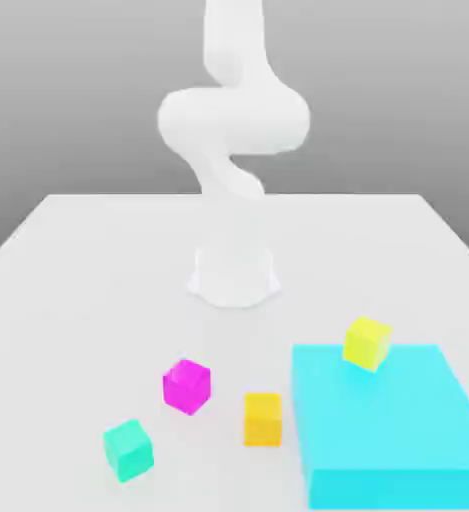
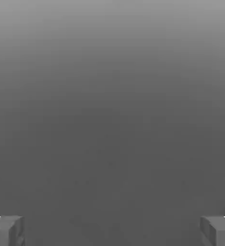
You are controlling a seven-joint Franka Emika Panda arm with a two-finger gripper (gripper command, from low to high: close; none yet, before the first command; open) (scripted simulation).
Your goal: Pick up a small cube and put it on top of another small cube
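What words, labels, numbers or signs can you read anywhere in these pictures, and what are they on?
None: there is no text to read.
The orange cube, teal-green cube, pink cube, yellow cube and flat cyan block all have plain faces.
The white arm and white table carry no marks either.

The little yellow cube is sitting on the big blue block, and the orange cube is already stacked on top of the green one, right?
Not quite. In the exterior view the orange cube sits on the table, apart from the teal-green cube, not on it. The yellow cube is indeed on the large cyan block.
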